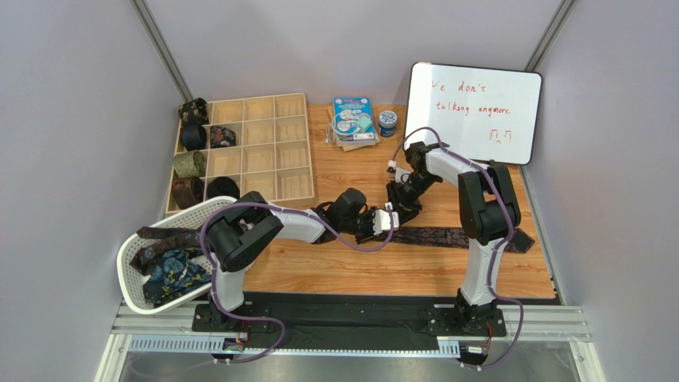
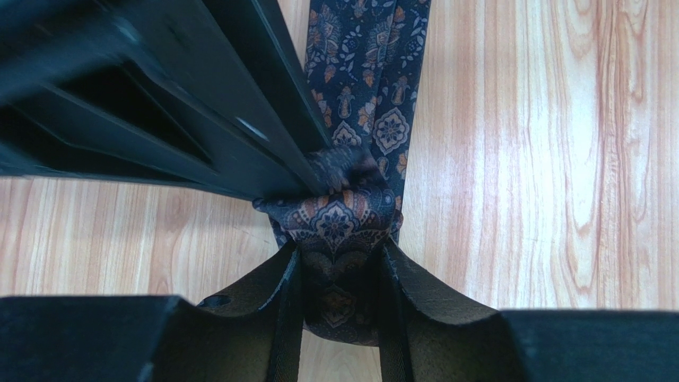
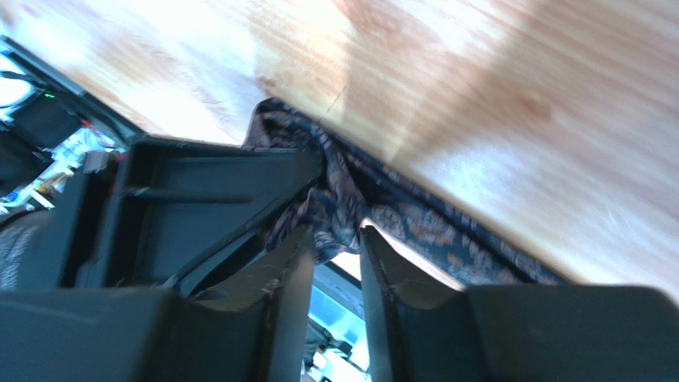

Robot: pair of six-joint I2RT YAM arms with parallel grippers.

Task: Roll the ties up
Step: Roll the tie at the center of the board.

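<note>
- The long dark navy fabric necktie with an orange paisley print (image 1: 462,236) lies flat on the wooden table (image 1: 359,274). It runs from the middle out to the right edge, and its left end is bunched into a small roll.
- The left gripper (image 2: 341,267) is clamped on that rolled end, one finger on each side, with cloth bulging between them.
- The right gripper (image 3: 335,239) meets the same roll from the far side. Its fingers stand a little apart with a fold of cloth between the tips; whether they pinch it I cannot tell.
- Small rolled coils of dark patterned ties (image 1: 191,164) sit in the left column of the pale wooden compartment tray (image 1: 259,131) at the far left corner.
- Loose dark ties (image 1: 171,267) are heaped in the white mesh basket (image 1: 171,216) at the near left corner.
</note>
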